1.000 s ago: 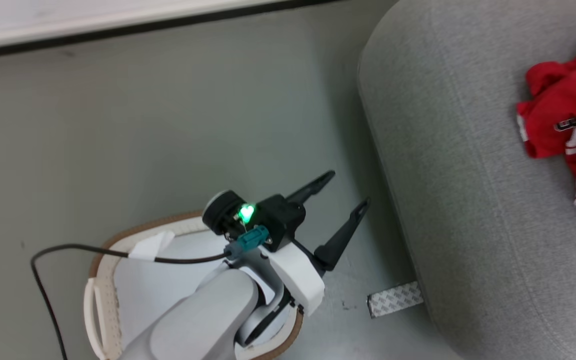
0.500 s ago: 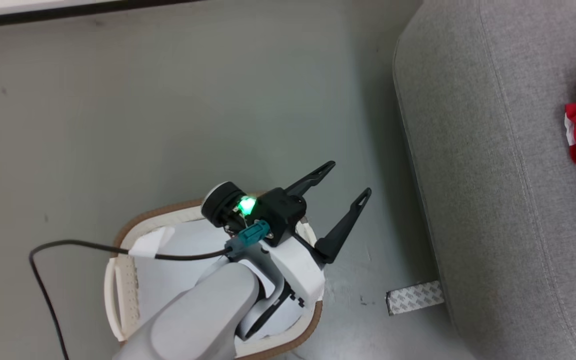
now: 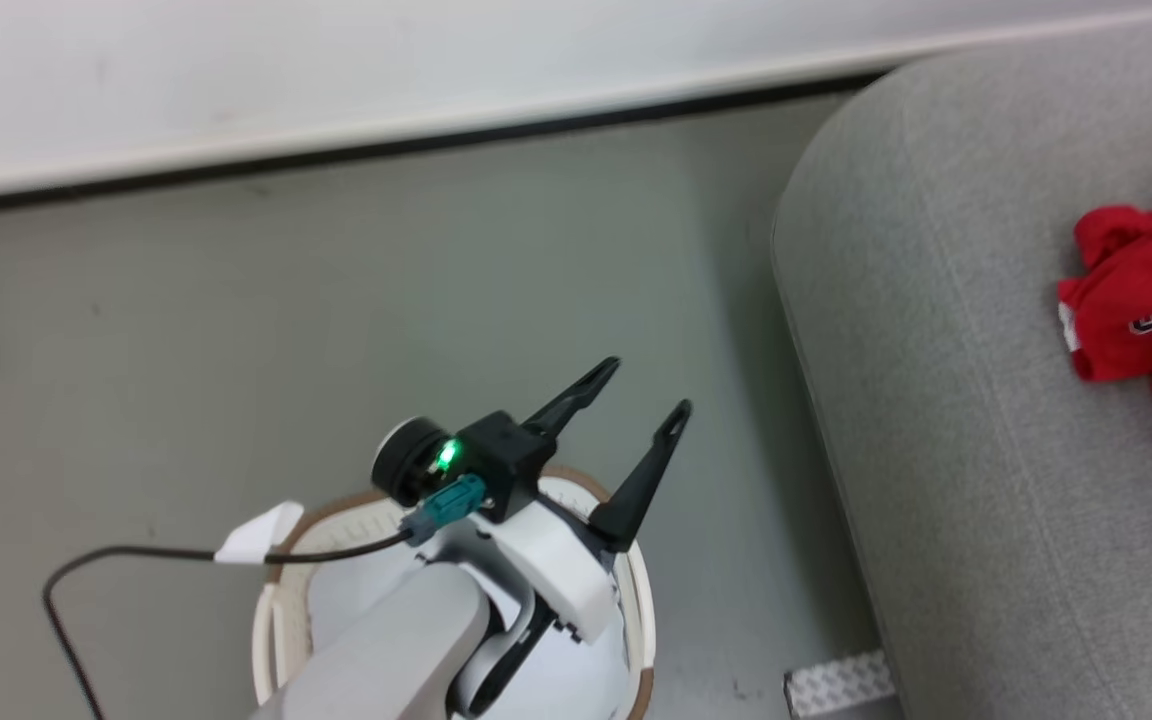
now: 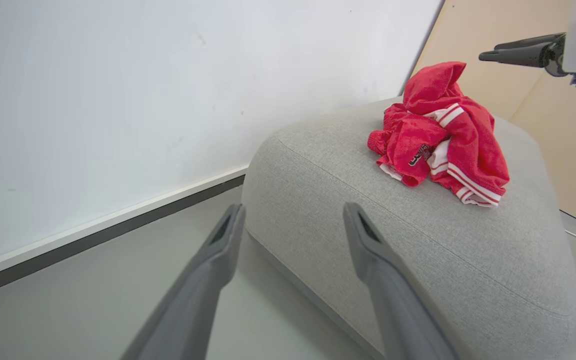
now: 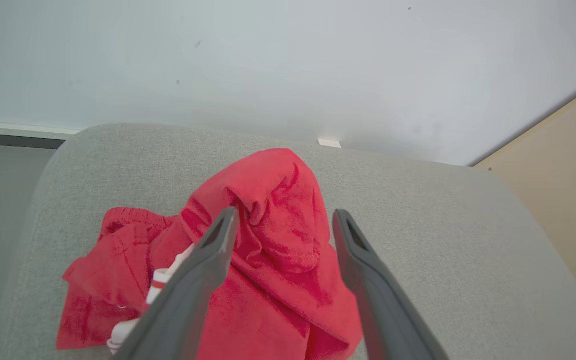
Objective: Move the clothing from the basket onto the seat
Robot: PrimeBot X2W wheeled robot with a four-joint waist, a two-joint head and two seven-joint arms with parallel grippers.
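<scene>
Grey floor (image 3: pixel 336 300) in head view bears the basket (image 3: pixel 639 600).

Count: one basket (image 3: pixel 268 630); one seat (image 3: pixel 976 450); one heap of clothing (image 3: pixel 1131 300), red with white trim, number of separate garments in it not determinable. Two grippers, left gripper (image 3: pixel 648 385) and right gripper (image 5: pixel 285 214), two dark fingers each, four in total. One black cable (image 3: pixel 136 553) carrying one white tag (image 3: pixel 261 530). One green light (image 3: pixel 448 455). One patterned strip (image 3: pixel 839 683) on the floor (image 3: pixel 336 300).
</scene>
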